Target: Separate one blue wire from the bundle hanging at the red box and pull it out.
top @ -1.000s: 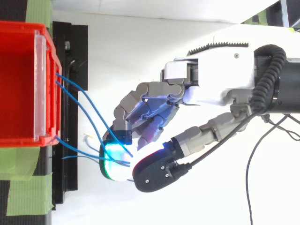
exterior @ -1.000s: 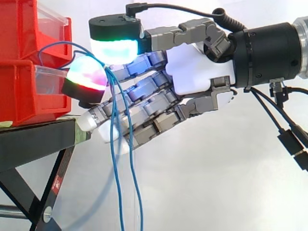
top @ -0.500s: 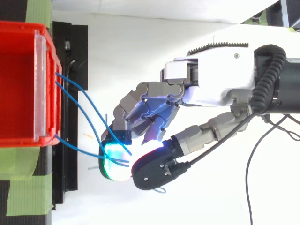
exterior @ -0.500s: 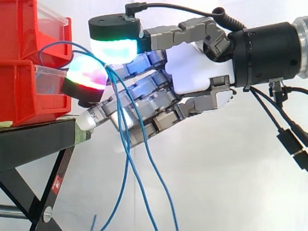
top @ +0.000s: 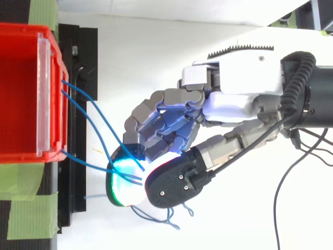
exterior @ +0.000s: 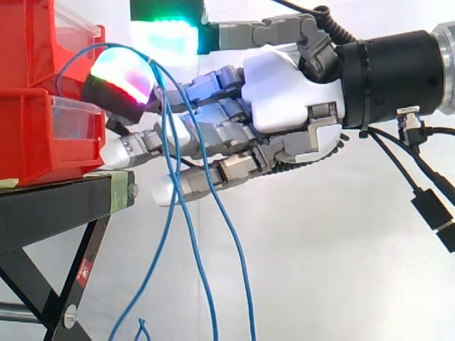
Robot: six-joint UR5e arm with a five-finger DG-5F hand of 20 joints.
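Just right of the red bins point(top: 21, 94), the hand point(exterior: 284, 99) pinches the blue wires point(exterior: 240, 270) between thumb and a curled finger; loose strands dangle beside the black stand point(exterior: 50, 206).

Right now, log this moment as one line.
robot hand: pinching thin blue wires | wires: run to red plastic bin

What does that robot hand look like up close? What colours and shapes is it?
The hand has a smooth white shell over its palm and segmented grey fingers. Its fingertips are thick rounded pads glowing white, green and reddish, with black backs. It is mounted on a thick black cylindrical wrist with a silver ring behind it.
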